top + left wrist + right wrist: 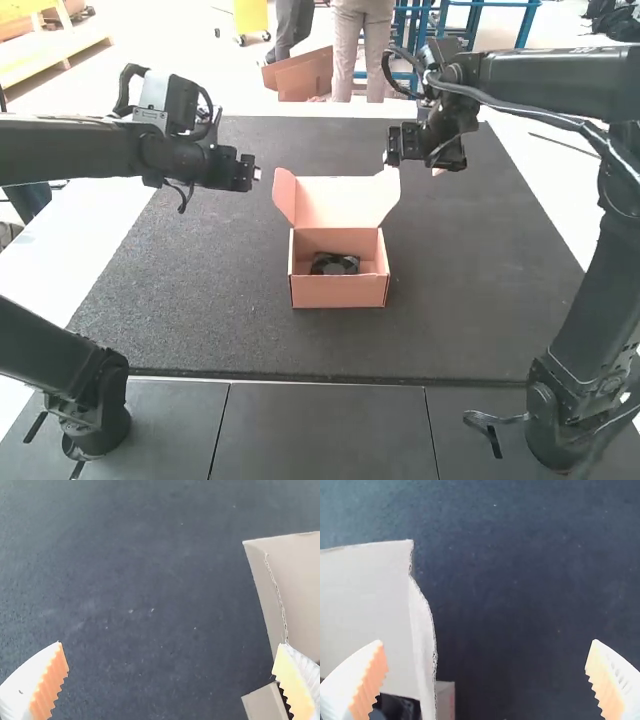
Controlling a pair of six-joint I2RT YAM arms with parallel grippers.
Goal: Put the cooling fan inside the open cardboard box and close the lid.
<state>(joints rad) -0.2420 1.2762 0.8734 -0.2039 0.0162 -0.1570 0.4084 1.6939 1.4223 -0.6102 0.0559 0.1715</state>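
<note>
Nearest to the camera, the left arm base [85, 405] and the right arm base [580, 420] are standing at the lower corners of the frame. Behind them, the cardboard box [338, 285] is sitting in the middle of the surface [180, 280], and the cooling fan [334, 264] is lying inside it. Its lid [335, 200] is standing upright at the back. The left claw [170, 646] and the right claw [486, 642] are hovering beside the lid's two side flaps, both with fingers wide apart, probably so that they are ready to fold it down. A dark, grainy mat is covering the surface.
</note>
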